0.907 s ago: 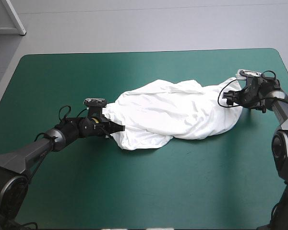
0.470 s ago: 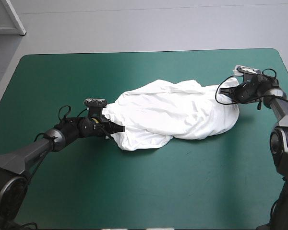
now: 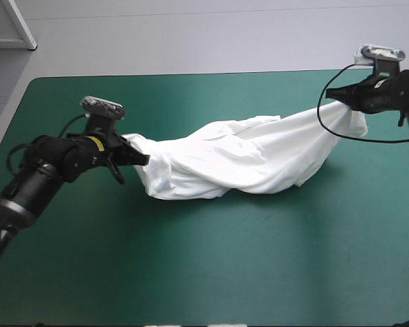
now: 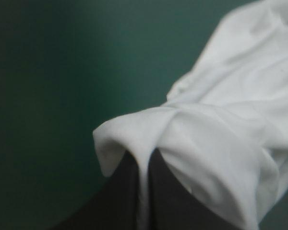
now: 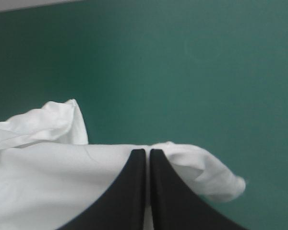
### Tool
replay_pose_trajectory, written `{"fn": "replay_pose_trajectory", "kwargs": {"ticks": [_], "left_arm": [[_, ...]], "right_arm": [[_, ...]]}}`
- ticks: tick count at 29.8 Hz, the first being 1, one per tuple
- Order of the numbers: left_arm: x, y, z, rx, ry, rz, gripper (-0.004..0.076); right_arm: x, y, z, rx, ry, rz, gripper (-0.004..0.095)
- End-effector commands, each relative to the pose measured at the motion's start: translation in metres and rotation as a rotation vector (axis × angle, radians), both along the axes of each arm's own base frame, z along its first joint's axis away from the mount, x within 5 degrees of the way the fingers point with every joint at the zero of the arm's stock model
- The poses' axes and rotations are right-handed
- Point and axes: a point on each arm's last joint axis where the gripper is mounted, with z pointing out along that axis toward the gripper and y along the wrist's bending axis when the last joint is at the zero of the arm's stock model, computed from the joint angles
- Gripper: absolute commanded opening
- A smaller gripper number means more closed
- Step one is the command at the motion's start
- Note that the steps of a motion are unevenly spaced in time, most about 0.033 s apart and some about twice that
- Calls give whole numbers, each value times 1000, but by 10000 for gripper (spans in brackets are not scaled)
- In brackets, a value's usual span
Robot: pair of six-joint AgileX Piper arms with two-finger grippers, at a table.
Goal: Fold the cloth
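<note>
The white T-shirt (image 3: 238, 160) hangs stretched in a crumpled band across the middle of the teal-green table, its ends lifted and its belly sagging onto the cover. My left gripper (image 3: 144, 158) is shut on the T-shirt's left end, raised above the table. In the left wrist view the black fingers (image 4: 129, 189) pinch a fold of T-shirt (image 4: 221, 124) that drapes over them. My right gripper (image 3: 332, 95) is shut on the T-shirt's right end, held high near the far right corner. In the right wrist view the white T-shirt (image 5: 48, 177) spreads around the closed fingers (image 5: 134, 191).
Bare teal-green cover (image 3: 211, 266) lies in front of the T-shirt and behind it. The table's far edge (image 3: 211, 73) runs just beyond both grippers. A pale shelf corner (image 3: 17, 27) stands off the table at the far left.
The right gripper shut on the T-shirt's right end. Both arms then rose and pulled apart, so the heap stretched into a long hanging band.
</note>
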Motion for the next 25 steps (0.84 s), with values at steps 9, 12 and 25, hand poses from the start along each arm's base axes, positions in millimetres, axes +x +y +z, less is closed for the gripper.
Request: {"fn": "replay_pose_trajectory", "kwargs": {"ticks": [9,12,25], "left_arm": [[-78,61,168,195,-423,220,-10],[-96,76,187,235,-463,302,-10],[-145,91,209,138,-492,313,-10]], "right_arm": [[-145,-9,150,-167,-418,-164,-18],[-177,-13,168,-222,-477,-225,-18],[-246,-6,201,-225,-661,-211,-18]]}}
